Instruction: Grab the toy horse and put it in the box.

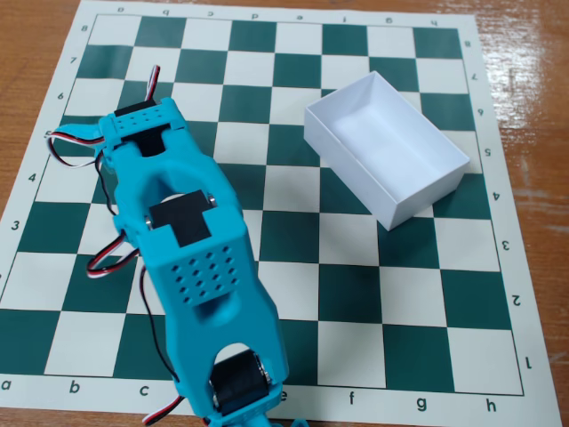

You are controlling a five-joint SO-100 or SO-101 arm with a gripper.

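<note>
Now the turquoise arm (191, 267) folds low over the chessboard's (356, 294) left side, hiding both pincer and toy horse, so grip state is unknowable, while the box (384, 156) waits empty, up-right of it.

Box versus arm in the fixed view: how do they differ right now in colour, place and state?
The box is white; the arm is turquoise with black motors. The box sits on the right half of the chessboard; the arm stretches over the left half from the bottom edge. The box is open and empty; the arm trails loose wires. Both lie on the same slant, upper left to lower right.
</note>
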